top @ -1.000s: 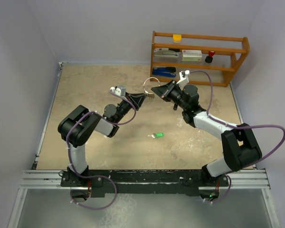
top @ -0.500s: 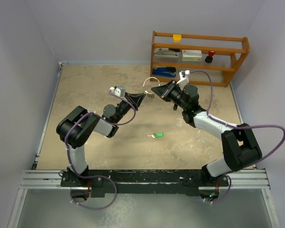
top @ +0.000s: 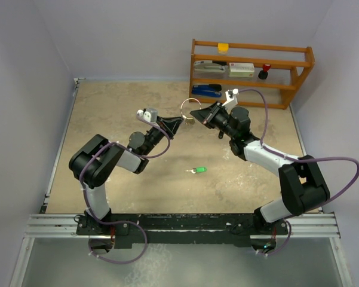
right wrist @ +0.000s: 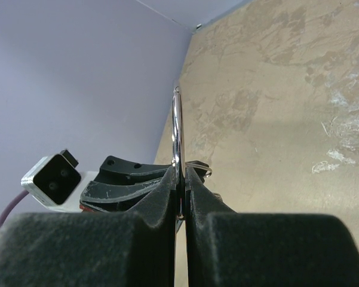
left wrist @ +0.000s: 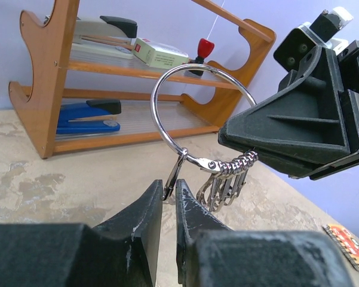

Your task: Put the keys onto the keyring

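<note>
Right gripper [right wrist: 179, 179] stays clamped on keyring [right wrist: 177, 125]; left gripper [left wrist: 169, 191] barely shifted, grip on hanging key [left wrist: 172, 173] unclear; green key [top: 197, 170] unthreaded.

Two arms reaching in, tips almost nose to nose!
Left arm is folded low at the elbow, and the left end effector [top: 178, 123] points right with its fingers [left wrist: 138, 218] drawn near, a thin slit between them. Right arm stretches leftward, right end effector [top: 195, 112] pinched tight, just beside its partner.
</note>
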Action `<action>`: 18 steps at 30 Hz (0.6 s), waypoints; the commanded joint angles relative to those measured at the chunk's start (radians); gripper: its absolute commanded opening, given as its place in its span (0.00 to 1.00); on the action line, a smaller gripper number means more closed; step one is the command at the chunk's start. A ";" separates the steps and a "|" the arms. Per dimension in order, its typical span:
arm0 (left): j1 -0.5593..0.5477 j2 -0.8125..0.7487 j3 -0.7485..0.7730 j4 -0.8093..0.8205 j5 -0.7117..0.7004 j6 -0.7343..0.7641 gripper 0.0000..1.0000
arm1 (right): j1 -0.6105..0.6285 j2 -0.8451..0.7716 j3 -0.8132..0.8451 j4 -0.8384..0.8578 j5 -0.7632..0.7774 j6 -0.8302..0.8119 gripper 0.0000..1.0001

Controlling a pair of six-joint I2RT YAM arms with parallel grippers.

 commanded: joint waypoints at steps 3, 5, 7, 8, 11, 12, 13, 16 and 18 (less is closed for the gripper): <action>-0.005 -0.029 0.014 0.196 0.010 0.010 0.09 | 0.003 -0.041 -0.002 0.047 -0.025 -0.006 0.00; -0.004 -0.031 0.012 0.196 0.010 0.010 0.05 | 0.003 -0.043 -0.003 0.046 -0.025 -0.006 0.00; -0.005 -0.034 0.006 0.195 0.012 0.011 0.01 | 0.002 -0.046 -0.005 0.043 -0.027 -0.004 0.00; -0.005 -0.038 0.000 0.196 0.011 0.015 0.00 | 0.002 -0.047 -0.006 0.044 -0.025 -0.002 0.00; -0.003 -0.060 -0.022 0.192 0.003 0.026 0.00 | -0.001 -0.048 -0.014 0.043 -0.019 -0.002 0.00; -0.002 -0.071 -0.028 0.180 0.002 0.033 0.00 | -0.002 -0.047 -0.015 0.042 -0.016 -0.001 0.00; -0.002 -0.085 -0.032 0.159 0.002 0.044 0.00 | -0.004 -0.045 -0.014 0.036 -0.015 -0.003 0.00; -0.002 -0.152 -0.036 0.019 0.011 0.092 0.00 | -0.015 -0.035 -0.022 0.036 -0.018 -0.004 0.00; -0.002 -0.199 -0.026 -0.111 0.015 0.135 0.00 | -0.024 -0.026 -0.021 0.032 -0.025 -0.007 0.00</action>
